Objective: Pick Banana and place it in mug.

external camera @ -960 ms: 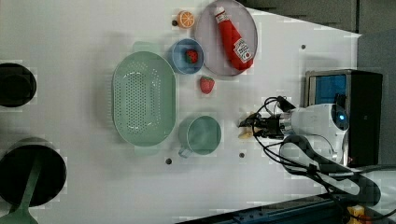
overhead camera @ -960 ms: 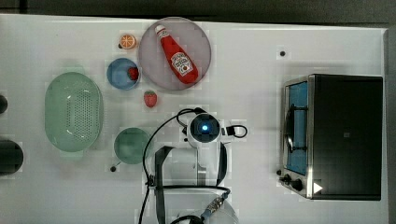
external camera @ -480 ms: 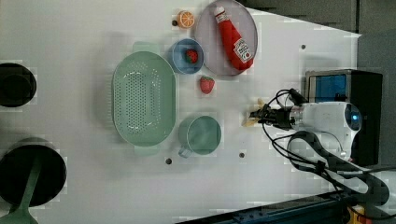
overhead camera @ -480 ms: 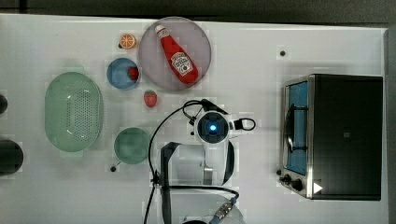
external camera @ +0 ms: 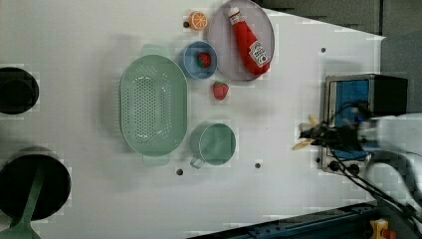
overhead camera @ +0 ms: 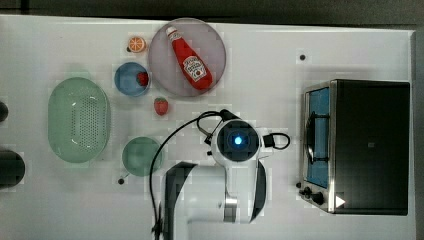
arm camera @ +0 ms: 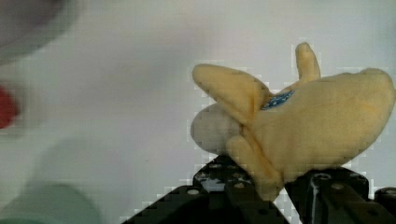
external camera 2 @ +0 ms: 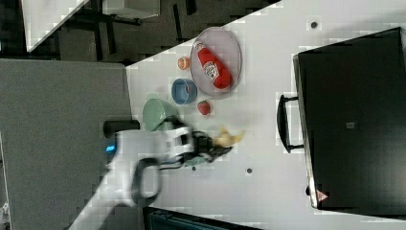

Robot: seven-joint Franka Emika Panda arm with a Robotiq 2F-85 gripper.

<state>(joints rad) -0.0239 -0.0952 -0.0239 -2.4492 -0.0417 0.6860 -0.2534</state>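
Observation:
The pale-yellow plush banana (arm camera: 317, 121) sits between my gripper's (arm camera: 271, 186) black fingers (arm camera: 327, 186), which are shut on it, above the white table. In the left view the banana (external camera: 301, 145) hangs at the gripper (external camera: 314, 135), high above the table and well to the left view's right of the green mug (external camera: 215, 144). In the right view the banana (external camera 2: 229, 138) sticks out from the gripper (external camera 2: 215, 144). In the top view the mug (overhead camera: 141, 156) stands empty, to the top view's left of the arm's wrist (overhead camera: 237, 141), which hides the banana.
A toaster oven (overhead camera: 360, 145) stands at the top view's right. A grey plate (overhead camera: 215, 40) holds a ketchup bottle (overhead camera: 189, 59). Nearby are a blue cup (overhead camera: 129, 80) with a strawberry, a loose strawberry (overhead camera: 161, 106), an orange slice (overhead camera: 136, 44) and a green strainer (overhead camera: 79, 119).
The gripper has shut on the banana and carried it off the table, almost straight up.

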